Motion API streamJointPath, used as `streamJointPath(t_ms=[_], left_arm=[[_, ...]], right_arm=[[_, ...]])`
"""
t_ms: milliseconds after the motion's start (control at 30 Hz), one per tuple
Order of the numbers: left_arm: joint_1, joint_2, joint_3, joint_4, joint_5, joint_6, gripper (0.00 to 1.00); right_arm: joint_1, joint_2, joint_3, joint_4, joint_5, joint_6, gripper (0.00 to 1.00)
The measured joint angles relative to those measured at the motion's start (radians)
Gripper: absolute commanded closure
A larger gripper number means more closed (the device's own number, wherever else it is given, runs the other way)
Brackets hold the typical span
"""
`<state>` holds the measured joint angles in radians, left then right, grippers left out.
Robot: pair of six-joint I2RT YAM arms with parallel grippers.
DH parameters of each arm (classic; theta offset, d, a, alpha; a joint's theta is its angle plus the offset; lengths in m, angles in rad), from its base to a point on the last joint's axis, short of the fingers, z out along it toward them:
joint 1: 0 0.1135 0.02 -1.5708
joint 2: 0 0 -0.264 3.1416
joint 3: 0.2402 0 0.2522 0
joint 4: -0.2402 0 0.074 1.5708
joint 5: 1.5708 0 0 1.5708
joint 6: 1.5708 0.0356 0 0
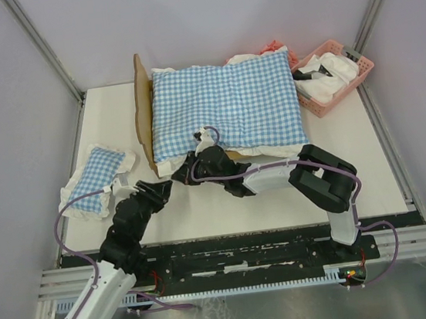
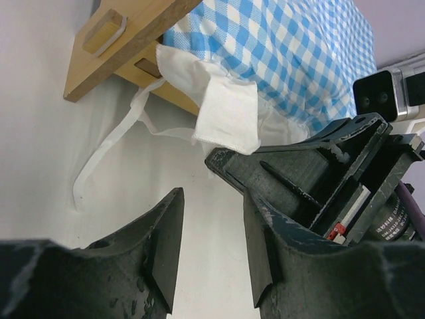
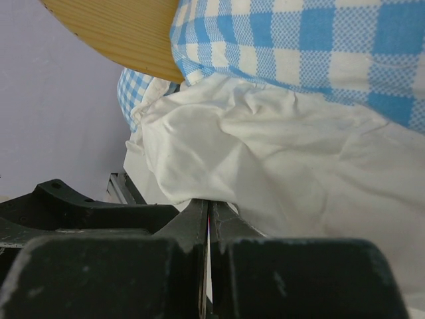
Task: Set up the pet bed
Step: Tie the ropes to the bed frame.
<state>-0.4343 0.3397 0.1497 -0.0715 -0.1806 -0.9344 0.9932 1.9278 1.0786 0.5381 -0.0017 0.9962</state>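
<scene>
Right claw (image 3: 209,207) is pressed fully together just beside the white frill (image 3: 265,153). We see the left claw (image 2: 212,197) parted, holding nothing. We locate the pet bed (image 1: 143,110) at upper centre of the desk (image 1: 280,198), under the checked cushion (image 1: 225,103). At upper right sits a pink basket (image 1: 347,94).

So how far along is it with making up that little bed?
Done: the checked cushion lies on the pet bed. In hand: the right gripper, shut, sits at the cushion's white frill; the left gripper is open, holding nothing. Probably left: the small checked pillow, on the table beside the headboard.
</scene>
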Motion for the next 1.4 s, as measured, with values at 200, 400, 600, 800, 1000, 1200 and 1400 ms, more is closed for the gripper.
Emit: streamJointPath(t_ms=[200,400,600,800,1000,1200,1400], left_arm=[[0.0,0.036,0.008,-0.006,-0.004,-0.006,0.47],[0.0,0.139,0.103,-0.09,-0.032,-0.023,0.47],[0.008,0.218,0.184,-0.124,-0.036,-0.059,0.48],[0.038,0.325,0.218,-0.15,-0.003,-0.101,0.53],[0.076,0.407,0.244,-0.157,0.032,-0.139,0.58],[0.095,0.434,0.244,-0.131,0.079,-0.169,0.58],[0.1,0.445,0.243,-0.103,0.114,-0.178,0.58]], right_arm=[[0.0,0.0,-0.03,0.068,-0.044,0.042,0.98],[0.0,-0.005,-0.083,0.11,-0.087,0.062,0.98],[0.0,-0.005,-0.09,0.173,-0.122,0.065,0.98],[0.0,-0.005,-0.094,0.187,-0.13,0.053,0.98],[0.0,-0.004,-0.095,0.186,-0.131,0.044,0.98],[0.0,0.013,-0.095,0.212,-0.147,0.036,0.98],[0.0,0.051,-0.093,0.228,-0.156,0.036,0.98]])
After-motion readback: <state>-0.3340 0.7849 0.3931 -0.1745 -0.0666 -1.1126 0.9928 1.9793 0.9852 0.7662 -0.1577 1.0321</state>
